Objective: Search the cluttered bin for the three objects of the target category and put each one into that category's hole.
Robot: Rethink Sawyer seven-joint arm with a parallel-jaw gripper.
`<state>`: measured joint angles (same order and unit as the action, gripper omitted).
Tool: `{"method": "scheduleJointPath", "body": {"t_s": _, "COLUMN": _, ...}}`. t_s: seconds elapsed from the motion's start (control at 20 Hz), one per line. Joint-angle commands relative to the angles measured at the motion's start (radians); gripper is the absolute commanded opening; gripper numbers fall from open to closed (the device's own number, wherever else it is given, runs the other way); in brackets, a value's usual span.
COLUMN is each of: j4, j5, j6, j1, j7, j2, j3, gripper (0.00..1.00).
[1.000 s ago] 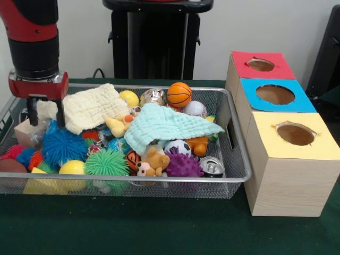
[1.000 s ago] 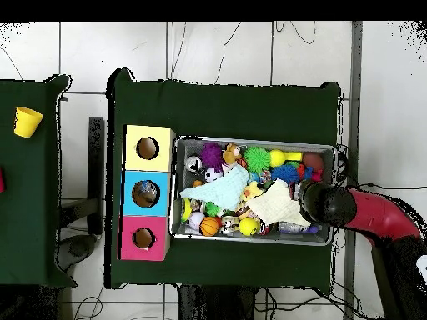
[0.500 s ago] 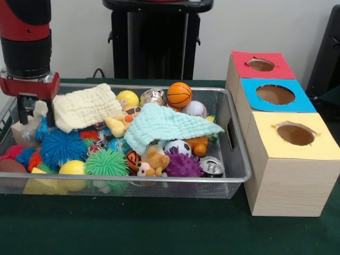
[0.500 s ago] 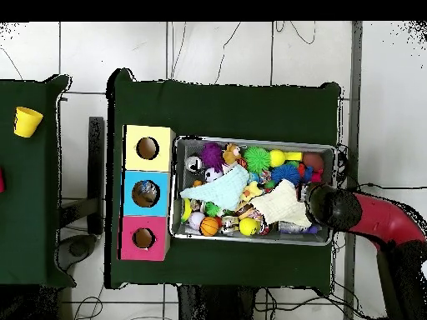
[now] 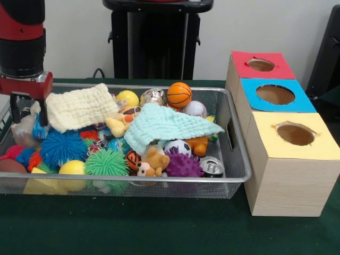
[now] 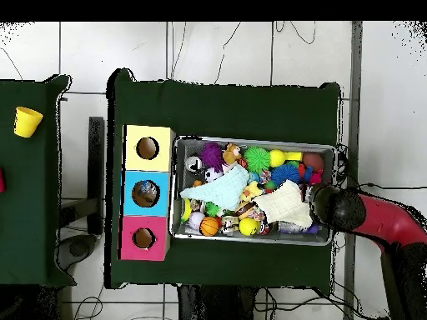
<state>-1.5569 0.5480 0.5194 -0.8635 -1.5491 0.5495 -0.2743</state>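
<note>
Search step: the tool (image 5: 27, 110) hangs over the end of the silver wire-mesh bin (image 5: 159, 183).
Its prongs stand apart, empty, beside the pale yellow waffle cloth (image 5: 79, 106); next, choose a target among the toys.

Front cam sits low and close across the table, looking slantwise down into the wire bin (image 5: 234, 175) with the three boxes (image 5: 289, 159) on its right side, arm coming down at top left. Overhead cam is way higher, looking straight down, so it takes in the whole green table (image 6: 225, 108), floor tiles and a second table with a yellow cup (image 6: 27, 122). It's flipped half round: the boxes (image 6: 148, 193) land left of the bin (image 6: 250, 140). Both views share bin, boxes and tabletop.
</note>
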Motion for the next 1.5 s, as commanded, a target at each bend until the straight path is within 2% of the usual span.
{"method": "scheduleJointPath", "body": {"t_s": 0.05, "j4": 0.029, "j5": 0.030, "j6": -0.053, "j1": -0.020, "j7": -0.042, "j2": -0.095, "j3": 0.008, "gripper": 1.00}}
{"method": "scheduleJointPath", "body": {"t_s": 0.25, "j4": 0.021, "j5": 0.017, "j6": -0.098, "j1": -0.034, "j7": -0.051, "j2": -0.135, "j3": -0.013, "gripper": 1.00}}
{"method": "scheduleJointPath", "body": {"t_s": 0.5, "j4": 0.014, "j5": 0.009, "j6": -0.112, "j1": -0.038, "j7": -0.054, "j2": -0.153, "j3": -0.009, "gripper": 1.00}}
{"method": "scheduleJointPath", "body": {"t_s": 0.55, "j4": 0.011, "j5": 0.004, "j6": -0.118, "j1": -0.044, "j7": -0.047, "j2": -0.155, "j3": -0.015, "gripper": 0.00}}
{"method": "scheduleJointPath", "body": {"t_s": 0.7, "j4": 0.010, "j5": -0.002, "j6": -0.119, "j1": -0.054, "j7": -0.036, "j2": -0.159, "j3": -0.028, "gripper": 0.00}}
{"method": "scheduleJointPath", "body": {"t_s": 1.15, "j4": 0.025, "j5": -0.013, "j6": -0.084, "j1": -0.012, "j7": -0.052, "j2": -0.149, "j3": 0.004, "gripper": 0.00}}
{"method": "scheduleJointPath", "body": {"t_s": 1.25, "j4": 0.022, "j5": -0.017, "j6": -0.080, "j1": 0.005, "j7": -0.065, "j2": -0.134, "j3": 0.011, "gripper": 0.00}}
{"method": "scheduleJointPath", "body": {"t_s": 1.5, "j4": 0.012, "j5": -0.074, "j6": 0.036, "j1": 0.084, "j7": -0.087, "j2": -0.032, "j3": 0.020, "gripper": 0.00}}
